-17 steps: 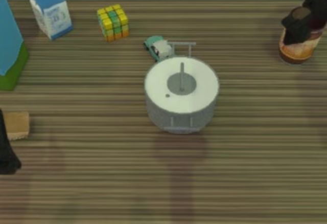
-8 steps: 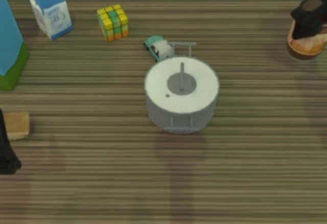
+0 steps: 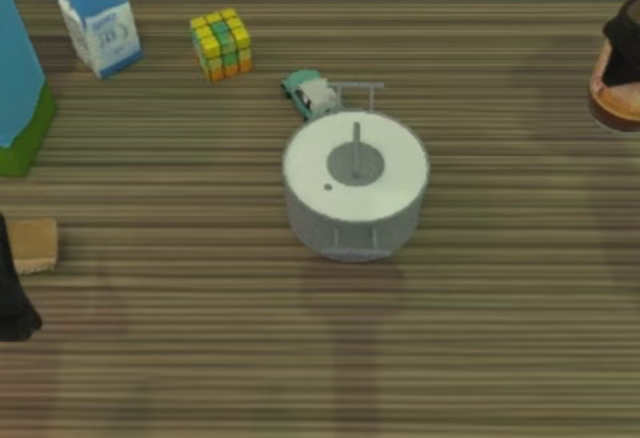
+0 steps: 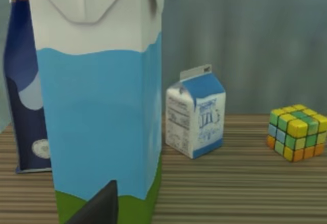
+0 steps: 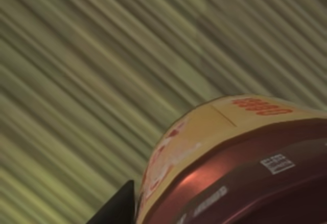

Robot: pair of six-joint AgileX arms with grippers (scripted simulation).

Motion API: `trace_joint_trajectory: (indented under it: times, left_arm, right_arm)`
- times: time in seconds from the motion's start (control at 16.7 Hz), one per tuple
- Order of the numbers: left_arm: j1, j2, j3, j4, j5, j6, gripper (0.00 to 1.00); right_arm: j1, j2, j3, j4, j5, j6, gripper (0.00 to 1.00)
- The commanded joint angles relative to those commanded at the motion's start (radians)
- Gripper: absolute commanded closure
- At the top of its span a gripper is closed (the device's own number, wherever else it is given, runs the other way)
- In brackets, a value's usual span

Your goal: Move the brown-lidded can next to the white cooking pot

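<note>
The right gripper (image 3: 622,46) sits at the top view's far right edge, clamped on the brown-lidded can (image 3: 615,98), which looks tilted and appears lifted off the striped table (image 3: 480,308) — well apart from the white cooking pot (image 3: 356,183) at centre. The left arm waits at the left edge; I cannot tell how its claw stands. The risk, as I judge it: the tilted can slipping during the carry, or its base knocking the pot's side on arrival.
</note>
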Motion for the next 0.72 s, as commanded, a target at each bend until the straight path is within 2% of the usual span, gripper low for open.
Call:
trace_joint_trajectory:
  times: [0.3,0.42,0.54,0.72]
  left_arm:
    - [0.000,0.000,0.000,0.000,0.000,0.000,0.00]
    - [0.000,0.000,0.000,0.000,0.000,0.000,0.00]
    - [0.000,0.000,0.000,0.000,0.000,0.000,0.00]
    - [0.000,0.000,0.000,0.000,0.000,0.000,0.00]
  right_arm:
    - [-0.005,-0.003,-0.003,0.000,0.000,0.004,1.00]
    - [0.009,-0.009,-0.019,0.013,0.011,0.035,1.00]
    - [0.036,-0.021,-0.055,0.039,0.034,0.109,1.00]
    - [0.090,-0.049,-0.138,0.098,0.086,0.295,1.00]
